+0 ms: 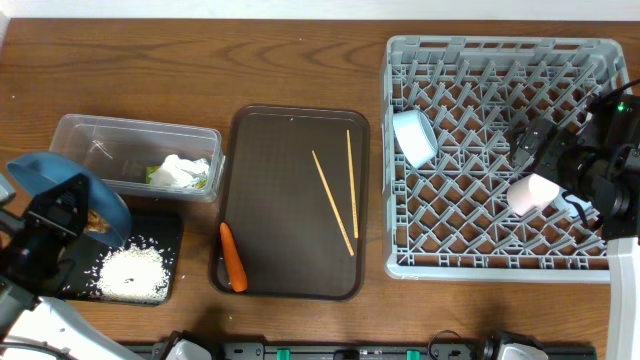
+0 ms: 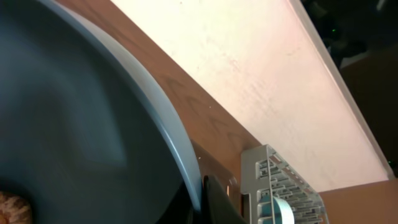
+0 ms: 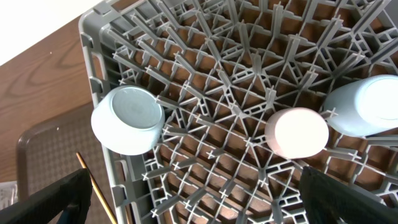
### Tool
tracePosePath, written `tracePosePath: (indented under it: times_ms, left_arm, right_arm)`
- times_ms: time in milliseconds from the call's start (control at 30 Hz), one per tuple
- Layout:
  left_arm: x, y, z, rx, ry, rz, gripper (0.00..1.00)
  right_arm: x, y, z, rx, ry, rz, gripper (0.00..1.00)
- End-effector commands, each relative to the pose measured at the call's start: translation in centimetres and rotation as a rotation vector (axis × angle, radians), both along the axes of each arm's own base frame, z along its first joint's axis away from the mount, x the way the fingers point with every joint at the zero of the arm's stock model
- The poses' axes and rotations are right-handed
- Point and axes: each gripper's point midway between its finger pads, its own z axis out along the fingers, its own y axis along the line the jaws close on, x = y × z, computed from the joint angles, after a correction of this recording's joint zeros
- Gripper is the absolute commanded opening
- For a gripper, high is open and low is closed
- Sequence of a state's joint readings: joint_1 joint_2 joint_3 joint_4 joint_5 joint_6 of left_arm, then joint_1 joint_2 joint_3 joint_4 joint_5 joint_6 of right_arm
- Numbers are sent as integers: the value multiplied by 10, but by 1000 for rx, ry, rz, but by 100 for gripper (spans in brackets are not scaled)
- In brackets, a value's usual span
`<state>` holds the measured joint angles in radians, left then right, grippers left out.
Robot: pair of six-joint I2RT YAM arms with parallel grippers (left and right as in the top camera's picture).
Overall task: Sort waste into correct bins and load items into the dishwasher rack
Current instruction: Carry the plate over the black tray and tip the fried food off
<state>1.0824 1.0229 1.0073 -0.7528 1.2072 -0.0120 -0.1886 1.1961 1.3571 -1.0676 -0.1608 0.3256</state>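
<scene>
While gripping the rim of the large round blue plate (image 1: 70,180) with the left tool (image 1: 62,208), holds it tilted up over the left end of the black tray (image 1: 172,228) at the near left of the desk (image 1: 200,60). Carries a small brownish food scrap (image 2: 12,208) low on the plate's sloping face. Has a heap of loose white rice grains (image 1: 133,270) lying in the tray, near and right of the plate. Just beyond the tray, has the crumpled wrapper (image 1: 180,172) lying at the right end of the clear tub (image 1: 100,135).

Further right, on the brown serving tray (image 1: 285,200): small orange carrot (image 1: 233,257) at the near left corner; 2 thin wooden chopsticks (image 1: 332,203) loose toward the far right, apart at their far ends and closing toward each other at the near ends.

At the right of the desk, in the dishwasher rack (image 1: 500,268): pale bowl (image 1: 413,137) tipped on its side by the left wall, toward the far edge; small pink cup (image 3: 297,132) and small light blue cup (image 3: 367,106) side by side on the lattice toward the near right. Hovers with the right tool (image 3: 196,186) over the rack, fingers (image 3: 50,196) spread wide, gripping nothing, clear of the pink cup just beyond them.
</scene>
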Motion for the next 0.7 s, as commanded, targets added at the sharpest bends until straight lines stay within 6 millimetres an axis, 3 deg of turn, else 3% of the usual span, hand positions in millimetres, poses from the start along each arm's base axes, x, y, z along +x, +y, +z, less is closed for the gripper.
tracePosePath:
  times_ms: [0, 200, 433, 667]
  left_arm:
    - [-7, -10, -4, 2, -59, -39, 6]
    - [-18, -1, -38, -40, -54, 16, 6]
    - [-23, -2, -10, -22, -235, -54, 6]
    - [-24, -5, -16, -75, -215, -46, 6]
  right_arm:
    - [0, -3, 1, -2, -1, -4, 99]
    - [-1, -3, 0, -1, 2, -4, 99]
    - [-1, -3, 0, -1, 3, -3, 99]
    - [-1, -3, 0, 0, 4, -4, 99]
